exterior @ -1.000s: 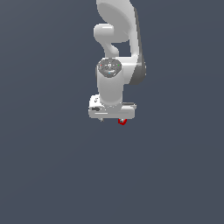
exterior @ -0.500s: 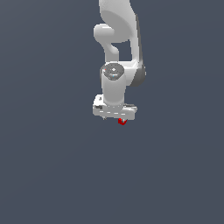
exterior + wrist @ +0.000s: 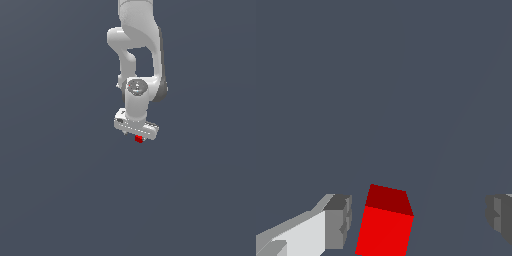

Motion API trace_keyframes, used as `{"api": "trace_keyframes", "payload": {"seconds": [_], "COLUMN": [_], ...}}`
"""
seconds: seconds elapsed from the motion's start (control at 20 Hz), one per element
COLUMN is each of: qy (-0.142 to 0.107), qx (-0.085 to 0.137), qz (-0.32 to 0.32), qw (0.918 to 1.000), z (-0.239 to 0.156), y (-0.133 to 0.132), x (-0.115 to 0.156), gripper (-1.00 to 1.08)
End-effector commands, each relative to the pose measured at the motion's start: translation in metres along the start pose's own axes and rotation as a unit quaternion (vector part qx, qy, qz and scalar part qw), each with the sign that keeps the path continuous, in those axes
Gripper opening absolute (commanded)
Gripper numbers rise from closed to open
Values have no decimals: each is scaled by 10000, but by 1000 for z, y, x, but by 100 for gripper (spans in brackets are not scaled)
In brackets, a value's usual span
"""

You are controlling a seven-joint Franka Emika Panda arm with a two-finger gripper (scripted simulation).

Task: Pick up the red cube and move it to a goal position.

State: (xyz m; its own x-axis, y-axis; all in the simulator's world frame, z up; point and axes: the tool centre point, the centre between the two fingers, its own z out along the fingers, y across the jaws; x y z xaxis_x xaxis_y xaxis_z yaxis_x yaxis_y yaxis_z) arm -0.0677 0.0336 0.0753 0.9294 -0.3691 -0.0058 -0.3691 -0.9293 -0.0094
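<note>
The red cube (image 3: 386, 225) is a tiny bright red block on the dark grey floor. In the wrist view it lies between my two grey fingertips, close to one pad (image 3: 338, 220) and far from the other (image 3: 499, 216), touching neither. My gripper (image 3: 418, 220) is open around it. In the exterior view the white gripper (image 3: 137, 134) hangs straight down from the arm, and the cube (image 3: 139, 139) peeks out just below the hand, partly hidden by it.
The plain dark grey floor (image 3: 60, 200) fills both views. The white arm (image 3: 137, 45) rises from the gripper to the top of the exterior view. No other object shows.
The hand has shifted slightly toward the exterior view's right, over the cube, and the arm's upper links have straightened a little. The cube has not moved.
</note>
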Motion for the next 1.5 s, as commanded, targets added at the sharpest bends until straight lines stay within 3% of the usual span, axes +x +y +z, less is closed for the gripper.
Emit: {"api": "trace_keyframes", "payload": {"seconds": [0.0, 0.55, 1.1, 1.15, 1.45], "qy": [-27, 31, 34, 34, 34], "qx": [-29, -45, -44, -44, -44], "qz": [251, 956, 1033, 1033, 1033], "qw": [9997, 9954, 9946, 9946, 9946], "z": [17, 52, 56, 56, 56], "y": [-3, -17, -20, -20, -20], "x": [-14, -38, -40, -40, -40], "gripper": [100, 100, 100, -100, -100]}}
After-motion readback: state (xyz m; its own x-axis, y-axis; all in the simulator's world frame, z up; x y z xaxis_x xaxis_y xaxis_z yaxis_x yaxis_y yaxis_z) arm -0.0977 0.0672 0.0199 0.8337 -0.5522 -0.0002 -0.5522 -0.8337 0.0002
